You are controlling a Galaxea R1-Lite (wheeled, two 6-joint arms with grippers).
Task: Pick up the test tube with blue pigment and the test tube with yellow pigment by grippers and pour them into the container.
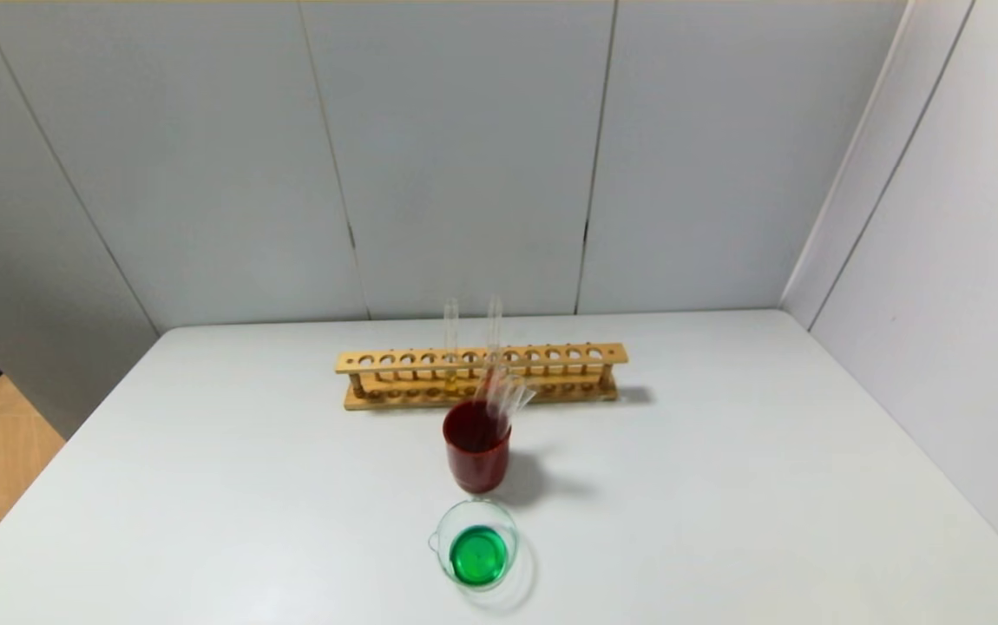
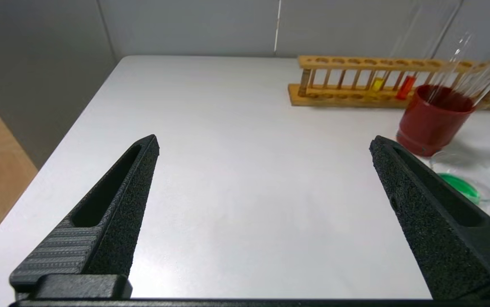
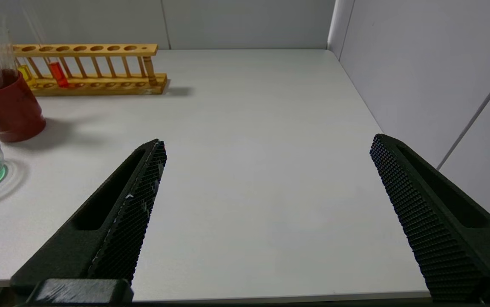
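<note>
Both claws are spread wide and hold nothing: the left gripper [image 2: 264,143] and the right gripper [image 3: 266,143] hang over bare table [image 1: 725,486]. The beaker [image 1: 476,545] (green liquid inside) stands just before the red cup [image 1: 476,456], where empty tubes [image 1: 508,398] lean. The rack [image 1: 482,375] behind keeps a yellow tube [image 2: 377,83] and a red tube [image 2: 406,86].

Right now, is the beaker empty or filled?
Filled partway: the container holds a shallow green layer at its bottom, seen in all views. It stands upright before the red cup.

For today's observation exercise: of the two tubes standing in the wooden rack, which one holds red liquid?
The red-tipped tube, standing in the rack on the side of the yellow-tipped tube nearer the red cup.
</note>
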